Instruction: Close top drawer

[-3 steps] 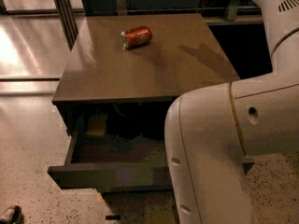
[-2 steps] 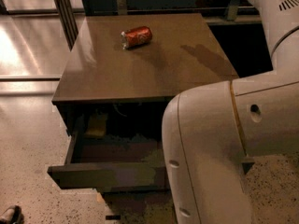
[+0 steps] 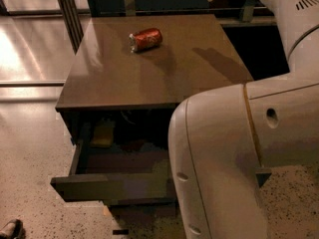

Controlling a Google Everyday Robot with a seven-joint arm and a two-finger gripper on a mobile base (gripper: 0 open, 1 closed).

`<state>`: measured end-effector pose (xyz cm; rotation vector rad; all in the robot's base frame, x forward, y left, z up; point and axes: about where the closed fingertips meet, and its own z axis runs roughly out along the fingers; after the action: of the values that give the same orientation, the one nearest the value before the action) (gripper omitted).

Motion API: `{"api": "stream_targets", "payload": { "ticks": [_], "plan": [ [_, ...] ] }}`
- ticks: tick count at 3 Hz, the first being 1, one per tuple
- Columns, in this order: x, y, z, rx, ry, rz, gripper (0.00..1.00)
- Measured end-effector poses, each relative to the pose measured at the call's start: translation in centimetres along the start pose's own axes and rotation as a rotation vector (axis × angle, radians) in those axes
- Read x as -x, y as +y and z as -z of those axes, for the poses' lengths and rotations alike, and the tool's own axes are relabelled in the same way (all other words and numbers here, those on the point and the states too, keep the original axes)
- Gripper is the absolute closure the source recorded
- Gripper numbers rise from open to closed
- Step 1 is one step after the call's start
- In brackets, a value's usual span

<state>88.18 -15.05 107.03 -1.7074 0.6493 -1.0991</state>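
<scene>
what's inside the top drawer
A yellowish item sits back left in the top drawer; the white arm covers the right part. The claw is out of view.

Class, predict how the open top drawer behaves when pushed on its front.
The top drawer probably slides straight in: it sits square under the cabinet top. Its flat front looks stiff. The yellowish object inside may shift. The gripper is out of view.
</scene>
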Motion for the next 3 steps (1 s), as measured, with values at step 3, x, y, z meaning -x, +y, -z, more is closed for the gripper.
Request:
{"api": "stream_targets", "payload": {
  "ticks": [3],
  "plan": [
    [-1.3, -1.3, 0.2, -0.123, 0.035, -0.092, 0.0]
  ]
}}
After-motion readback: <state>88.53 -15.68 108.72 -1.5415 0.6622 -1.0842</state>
